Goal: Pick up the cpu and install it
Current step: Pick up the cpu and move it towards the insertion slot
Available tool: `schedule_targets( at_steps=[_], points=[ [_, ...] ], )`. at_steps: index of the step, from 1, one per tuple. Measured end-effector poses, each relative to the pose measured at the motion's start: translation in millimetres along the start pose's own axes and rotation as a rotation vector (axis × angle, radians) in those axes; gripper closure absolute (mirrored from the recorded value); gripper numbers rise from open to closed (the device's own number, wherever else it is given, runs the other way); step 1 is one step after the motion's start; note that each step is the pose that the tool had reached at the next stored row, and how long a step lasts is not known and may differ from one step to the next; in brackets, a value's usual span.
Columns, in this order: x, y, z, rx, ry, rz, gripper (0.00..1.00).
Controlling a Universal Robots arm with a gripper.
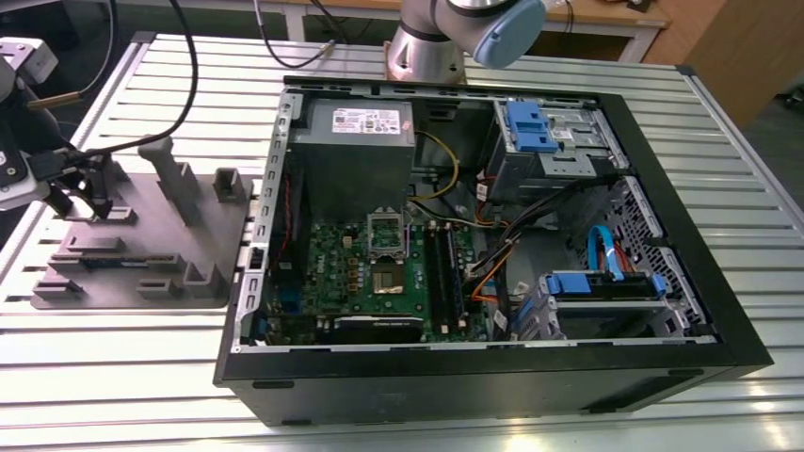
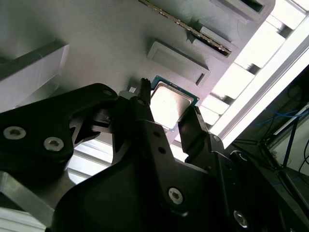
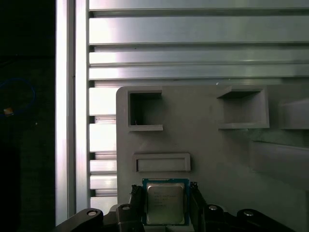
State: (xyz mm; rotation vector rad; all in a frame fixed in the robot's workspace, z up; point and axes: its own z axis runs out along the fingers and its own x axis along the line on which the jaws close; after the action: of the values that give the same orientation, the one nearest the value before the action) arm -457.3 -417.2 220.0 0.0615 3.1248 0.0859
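We are in a robotics lab or workshop set up for computer assembly. An industrial arm [image 1: 434, 47] carries a gripper [image 3: 165, 189], its jaws set against the cpu [image 3: 165, 207]. Directly beneath the jaws lies a grey fixture plate [image 3: 222, 159] with moulded pockets for parts. Under the plate runs a slotted aluminium table [image 3: 193, 53]. Well apart from the jaws sits an opened desktop computer case [image 1: 503, 381], its motherboard [image 1: 377, 278] bared. Loose black cables [image 1: 191, 75] hang across the table beyond the jaws.

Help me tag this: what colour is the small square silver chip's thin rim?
Blue-green, around the small square silver-grey cpu; clearest in the first wrist view.
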Motion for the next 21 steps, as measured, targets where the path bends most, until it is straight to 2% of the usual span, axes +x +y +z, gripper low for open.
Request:
schedule_targets(
  at_steps=[7, 9, 13, 15, 21],
  points=[
    [0.0, 0.1, -1.2, 0.0000, -0.0001, 0.000, 0.53],
    [-0.1, 0.3, -5.6, 0.0000, -0.0001, 0.000, 0.53],
    [-0.1, 0.3, -6.3, 0.0000, -0.0001, 0.000, 0.53],
    [-0.1, 0.5, -9.3, 0.0000, -0.0001, 0.000, 0.53],
    [-0.1, 0.6, -10.2, -0.0001, -0.0001, 0.000, 0.53]
  ],
)
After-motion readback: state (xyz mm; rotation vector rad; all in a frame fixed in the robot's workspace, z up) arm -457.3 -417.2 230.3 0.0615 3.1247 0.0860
